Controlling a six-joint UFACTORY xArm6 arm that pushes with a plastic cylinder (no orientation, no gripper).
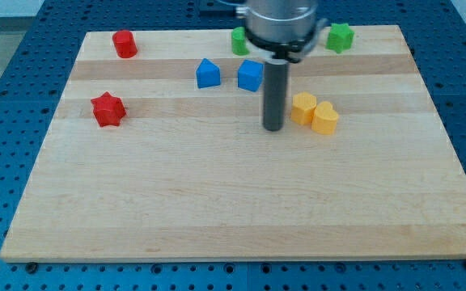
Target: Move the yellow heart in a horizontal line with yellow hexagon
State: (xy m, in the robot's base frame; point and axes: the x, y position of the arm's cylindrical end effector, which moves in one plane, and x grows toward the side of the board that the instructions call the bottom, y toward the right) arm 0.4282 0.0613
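The yellow hexagon point(302, 107) and the yellow heart point(326, 118) lie touching each other right of the board's centre, the heart to the right and slightly lower. My tip point(273, 128) rests on the board just left of the yellow hexagon, with a small gap between them. The rod rises straight up from there to the arm at the view's top.
A blue cube point(250, 75) and a blue house-shaped block point(208, 73) sit above and left of the tip. A red star point(108, 109) and a red block point(124, 43) are at the left. Two green blocks point(340, 37) point(239, 40) lie by the board's point(217, 202) top edge.
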